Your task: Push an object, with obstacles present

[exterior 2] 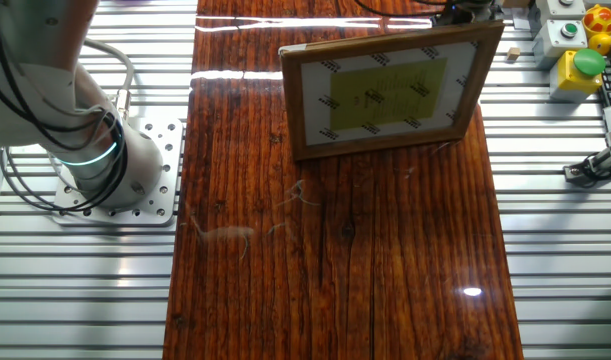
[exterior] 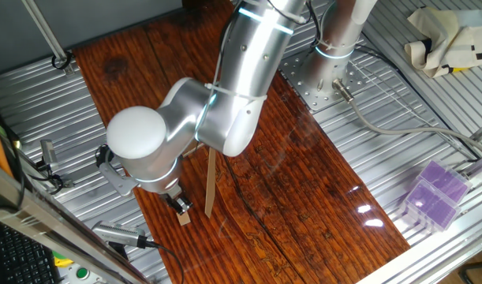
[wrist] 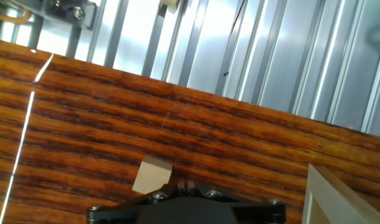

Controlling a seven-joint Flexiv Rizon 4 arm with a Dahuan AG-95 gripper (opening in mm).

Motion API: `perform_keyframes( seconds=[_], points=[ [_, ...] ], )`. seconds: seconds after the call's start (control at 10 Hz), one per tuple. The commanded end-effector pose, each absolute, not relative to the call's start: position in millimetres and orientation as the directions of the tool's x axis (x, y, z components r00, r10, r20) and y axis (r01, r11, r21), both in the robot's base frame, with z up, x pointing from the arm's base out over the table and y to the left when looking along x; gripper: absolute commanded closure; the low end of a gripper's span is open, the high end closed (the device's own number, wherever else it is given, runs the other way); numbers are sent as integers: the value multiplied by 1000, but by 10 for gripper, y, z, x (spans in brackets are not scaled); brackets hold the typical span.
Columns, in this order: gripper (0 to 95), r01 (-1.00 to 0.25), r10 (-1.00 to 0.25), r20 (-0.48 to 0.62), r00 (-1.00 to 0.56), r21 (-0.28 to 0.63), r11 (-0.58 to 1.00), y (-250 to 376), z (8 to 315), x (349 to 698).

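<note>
Hand view, cube: the tiny light-tan wooden cube [wrist: 153, 176] is seen lying on the dark red-brown wood-grain board [wrist: 177, 130], just beyond the black underside of the gripper at the bottom edge.
Hand view, obstacle: the corner of a pale wooden piece with a lighter face [wrist: 339, 196] is seen at the lower right, resting on the board, apart from the cube.
Hand view, background: the ribbed metal table [wrist: 270, 56] is seen past the far edge of the board.
One fixed view, gripper: the two-finger gripper [exterior: 180, 206] is held low over the near-left part of the board, below the silver arm [exterior: 225, 102]; its black fingertips are just above the cube [exterior: 184, 218].
One fixed view, gripper state: the fingers are pressed together.
One fixed view, frame: the narrow side edge of the standing wooden picture frame is seen just to the right of the gripper and cube, running away from the camera and partly hidden by the arm; whether it is touched by the cube cannot be told.
One fixed view, surroundings: a purple plastic box [exterior: 435, 195] is seen on the metal table, well apart from the board.
Other fixed view, obstacle: a standing wooden picture frame holding a yellow certificate is seen across the far part of the board [exterior 2: 335, 260]; the cube and gripper are not visible here.
Other fixed view, base: the arm's base [exterior 2: 95, 165] is seen bolted to the table, left of the board.
</note>
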State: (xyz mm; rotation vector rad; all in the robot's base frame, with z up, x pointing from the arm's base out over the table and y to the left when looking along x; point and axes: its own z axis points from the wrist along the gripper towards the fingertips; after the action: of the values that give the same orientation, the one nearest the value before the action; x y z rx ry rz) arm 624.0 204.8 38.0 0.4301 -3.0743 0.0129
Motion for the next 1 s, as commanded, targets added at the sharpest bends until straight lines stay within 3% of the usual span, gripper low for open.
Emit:
perform_keyframes(
  seconds=[0.1, 1.0],
  points=[
    [950, -276, -276, 29, -961, -4, 961, 2050, 333, 6253],
    [950, -240, -240, 9, -971, 0, 971, 2213, 235, 6210]
  ],
)
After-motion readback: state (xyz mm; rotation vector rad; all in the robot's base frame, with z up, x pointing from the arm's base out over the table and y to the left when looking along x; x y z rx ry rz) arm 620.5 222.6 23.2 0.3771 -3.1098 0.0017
